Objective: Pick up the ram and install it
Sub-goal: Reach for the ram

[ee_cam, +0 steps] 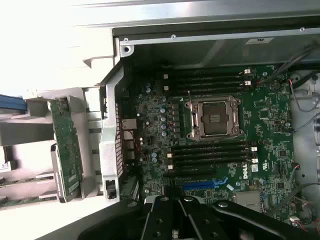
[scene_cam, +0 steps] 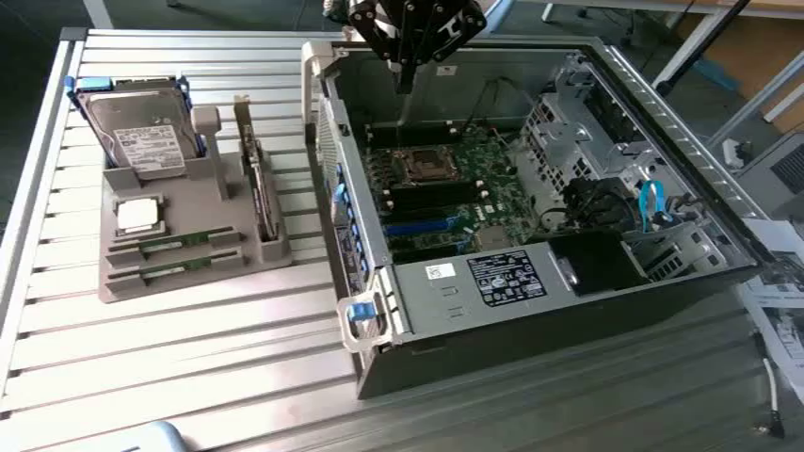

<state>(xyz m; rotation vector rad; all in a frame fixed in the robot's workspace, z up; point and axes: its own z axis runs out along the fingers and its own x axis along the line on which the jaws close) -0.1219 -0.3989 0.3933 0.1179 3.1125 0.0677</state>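
Hovering the gripper (scene_cam: 404, 87) above the open computer case (scene_cam: 434, 325), I am seeing its fingers (scene_cam: 402, 73) pressed together, empty. The ram (scene_cam: 169, 248) is lying well apart in the grey holder (scene_cam: 126, 292), toward the bench's (scene_cam: 188, 367) edge at the exterior view's left, its long axis running along the bench's near edge.

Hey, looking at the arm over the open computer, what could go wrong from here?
1. The ram lies in the tray beside the upright expansion card; reaching it may bump the card.
2. The open processor socket sits between the memory slots; a misplaced stick could strike it.
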